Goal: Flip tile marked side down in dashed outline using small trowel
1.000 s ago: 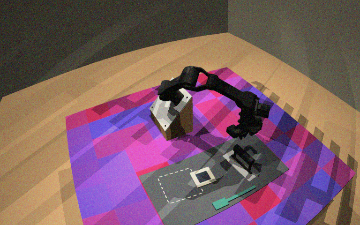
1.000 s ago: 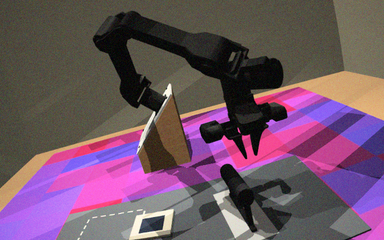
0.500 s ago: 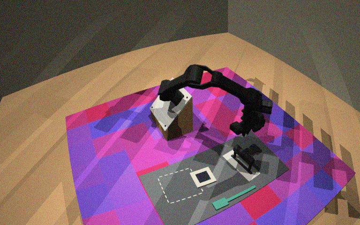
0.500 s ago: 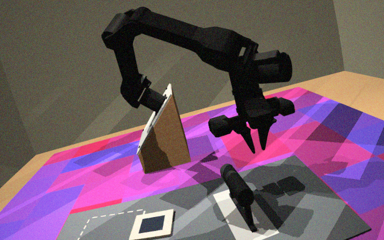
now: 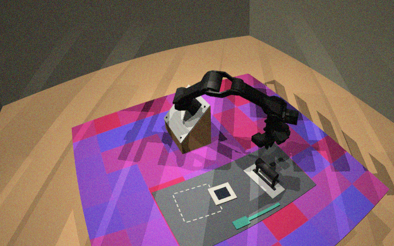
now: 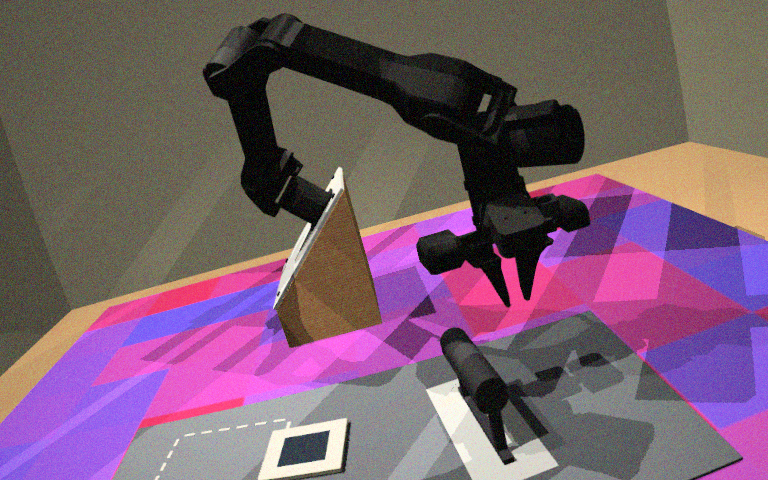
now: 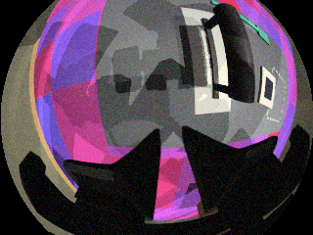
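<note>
The tile (image 5: 222, 193) (image 6: 303, 447) (image 7: 268, 88) is a white square with its dark marked side up. It lies on the grey mat (image 5: 162, 199) (image 6: 614, 380) and overlaps the right edge of the dashed outline (image 5: 190, 188) (image 6: 230, 428). A trowel (image 5: 266, 172) (image 6: 474, 371) (image 7: 235, 53) with a black bar handle and a white flat blade lies on the mat to the tile's right. A flat teal tool (image 5: 255, 214) (image 7: 258, 29) with a thin handle lies at the mat's front edge. My gripper (image 5: 268, 147) (image 6: 514, 299) (image 7: 171, 132) hangs above and behind the black-handled trowel, fingers nearly together, with nothing between them.
A wooden wedge (image 5: 193, 130) (image 6: 328, 279) with a white sloped plate carries the arm's base behind the mat. A pink and purple patchwork cloth (image 5: 116, 182) covers the wooden table (image 5: 40, 137).
</note>
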Motion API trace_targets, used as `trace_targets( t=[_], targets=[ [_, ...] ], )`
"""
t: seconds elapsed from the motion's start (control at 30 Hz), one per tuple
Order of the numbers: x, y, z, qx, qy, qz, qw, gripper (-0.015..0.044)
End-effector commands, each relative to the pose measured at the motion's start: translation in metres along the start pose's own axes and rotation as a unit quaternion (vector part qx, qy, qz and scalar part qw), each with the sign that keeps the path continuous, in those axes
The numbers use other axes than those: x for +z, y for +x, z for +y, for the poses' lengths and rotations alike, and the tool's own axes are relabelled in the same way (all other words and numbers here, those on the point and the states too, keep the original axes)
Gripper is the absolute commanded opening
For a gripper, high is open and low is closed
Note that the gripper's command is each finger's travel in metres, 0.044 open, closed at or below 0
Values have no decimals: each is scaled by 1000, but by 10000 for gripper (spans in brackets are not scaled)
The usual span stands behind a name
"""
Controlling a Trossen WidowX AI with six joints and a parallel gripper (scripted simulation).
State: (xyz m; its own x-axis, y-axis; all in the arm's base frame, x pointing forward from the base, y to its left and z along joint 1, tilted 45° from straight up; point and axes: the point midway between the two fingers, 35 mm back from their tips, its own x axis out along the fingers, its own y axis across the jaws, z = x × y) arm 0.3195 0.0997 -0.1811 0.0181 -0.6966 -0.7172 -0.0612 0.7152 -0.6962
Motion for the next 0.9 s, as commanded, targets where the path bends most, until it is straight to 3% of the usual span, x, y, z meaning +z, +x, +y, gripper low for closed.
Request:
trace_targets(
  t=[0.0,0.07,0.2,0.63,0.87],
  targets=[
    [0,0,0,0,0,0,1000,100],
    [0,0,0,0,0,0,1000,100],
    [0,0,0,0,0,0,1000,0],
    [0,0,0,0,0,0,1000,0],
    [9,-3,-6,0,0,0,1000,179]
  ],
)
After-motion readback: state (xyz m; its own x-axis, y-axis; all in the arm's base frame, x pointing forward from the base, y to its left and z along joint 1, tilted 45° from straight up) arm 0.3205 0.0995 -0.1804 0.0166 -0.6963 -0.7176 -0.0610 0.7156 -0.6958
